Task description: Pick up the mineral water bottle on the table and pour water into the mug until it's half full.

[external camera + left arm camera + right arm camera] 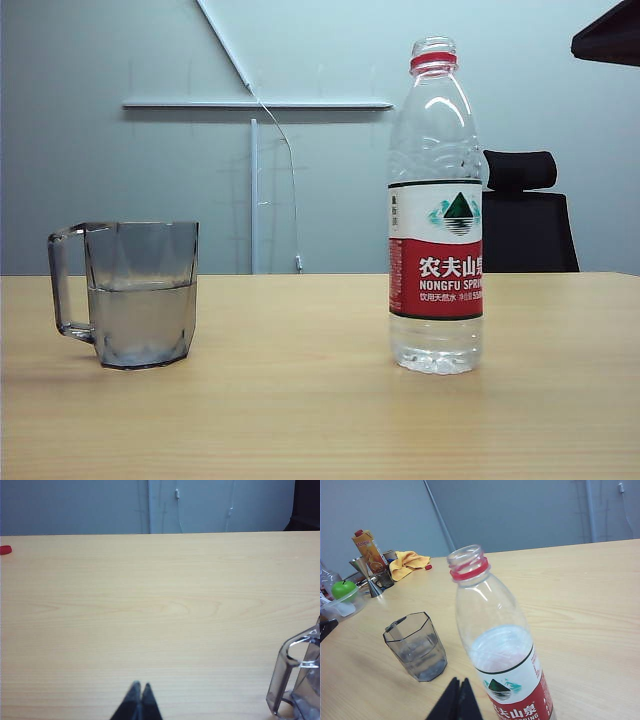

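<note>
Bottle [436, 205] is set down uncapped, at 3 o'clock from half-full mug [140, 294]. Both left gripper [139, 686] and right gripper [459, 681] are seen pressed together, empty. Retreat should be kept clear of both.

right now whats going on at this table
Nothing is being held. The mineral water bottle stands upright and uncapped on the table, with little water left. The mug stands apart from it, about half full. The right gripper is shut beside the bottle, and the left gripper is shut near the mug.
</note>
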Robot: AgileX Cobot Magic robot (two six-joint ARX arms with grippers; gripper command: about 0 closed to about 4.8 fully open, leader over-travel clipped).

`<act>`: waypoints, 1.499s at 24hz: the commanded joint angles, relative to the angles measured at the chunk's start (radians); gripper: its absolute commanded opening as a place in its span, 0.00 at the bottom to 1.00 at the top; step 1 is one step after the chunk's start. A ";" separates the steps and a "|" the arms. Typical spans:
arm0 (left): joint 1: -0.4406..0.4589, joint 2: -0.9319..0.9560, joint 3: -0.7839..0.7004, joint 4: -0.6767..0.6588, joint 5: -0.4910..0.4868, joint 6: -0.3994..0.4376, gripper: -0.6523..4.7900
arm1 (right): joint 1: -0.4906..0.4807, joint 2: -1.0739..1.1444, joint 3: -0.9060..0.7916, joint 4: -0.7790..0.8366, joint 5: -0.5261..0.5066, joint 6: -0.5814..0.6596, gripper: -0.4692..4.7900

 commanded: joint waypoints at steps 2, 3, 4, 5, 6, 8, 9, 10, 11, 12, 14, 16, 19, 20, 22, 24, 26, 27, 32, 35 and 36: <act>0.001 0.002 0.002 0.010 0.004 -0.003 0.12 | -0.002 -0.008 0.002 -0.020 0.005 -0.223 0.08; 0.001 0.002 0.002 0.009 0.004 -0.003 0.12 | -0.006 -0.019 0.000 -0.041 0.004 -0.300 0.08; 0.001 0.002 0.002 0.009 0.004 -0.003 0.12 | -0.017 -0.031 -0.007 -0.056 0.003 -0.358 0.08; 0.001 0.002 0.002 0.010 0.004 -0.003 0.12 | -0.037 -0.045 -0.017 -0.060 -0.003 -0.404 0.08; 0.001 0.002 0.002 0.009 0.004 -0.003 0.12 | -0.102 -0.085 -0.047 -0.046 -0.004 -0.430 0.08; 0.001 0.002 0.002 0.010 0.004 -0.003 0.12 | -0.226 -0.140 -0.092 -0.011 -0.004 -0.422 0.08; 0.001 0.002 0.002 0.010 0.004 -0.003 0.12 | -0.265 -0.153 -0.106 0.002 -0.004 -0.414 0.08; 0.001 0.002 0.002 0.009 0.004 -0.003 0.12 | -0.303 -0.159 -0.118 0.019 -0.009 -0.407 0.08; 0.002 0.002 0.002 0.010 0.004 -0.003 0.12 | -0.349 -0.157 -0.130 0.037 -0.025 -0.391 0.08; 0.001 0.002 0.002 0.009 0.004 -0.003 0.12 | -0.387 -0.155 -0.137 0.044 -0.037 -0.388 0.08; 0.001 0.002 0.002 0.009 0.004 -0.003 0.12 | -0.465 -0.154 -0.147 0.051 -0.074 -0.384 0.08; 0.001 0.002 0.002 0.010 0.004 -0.003 0.12 | -0.565 -0.156 -0.154 0.056 -0.101 -0.359 0.08; 0.001 0.002 0.002 0.009 0.004 -0.003 0.12 | -0.606 -0.157 -0.158 0.062 -0.093 -0.328 0.08; 0.001 0.002 0.002 0.009 0.004 -0.003 0.12 | -0.607 -0.158 -0.159 0.064 -0.093 -0.320 0.08; 0.001 0.002 0.002 0.009 0.004 -0.003 0.12 | -0.612 -0.158 -0.160 0.061 -0.093 -0.307 0.08; 0.001 0.002 0.002 0.009 0.004 -0.003 0.12 | -0.618 -0.158 -0.160 0.063 -0.069 -0.280 0.08; 0.001 0.002 0.002 0.009 0.004 -0.003 0.12 | -0.628 -0.158 -0.160 0.063 -0.055 -0.261 0.08; 0.001 0.002 0.002 0.009 0.004 -0.003 0.12 | -0.637 -0.158 -0.160 0.062 -0.048 -0.253 0.08; 0.001 0.002 0.002 0.009 0.004 -0.003 0.12 | -0.667 -0.158 -0.160 0.058 -0.048 -0.254 0.08; 0.001 0.002 0.002 0.009 0.004 -0.003 0.12 | -0.666 -0.158 -0.161 0.056 -0.048 -0.254 0.08; 0.001 0.002 0.002 0.009 0.004 -0.003 0.12 | -0.665 -0.158 -0.161 0.053 -0.048 -0.254 0.08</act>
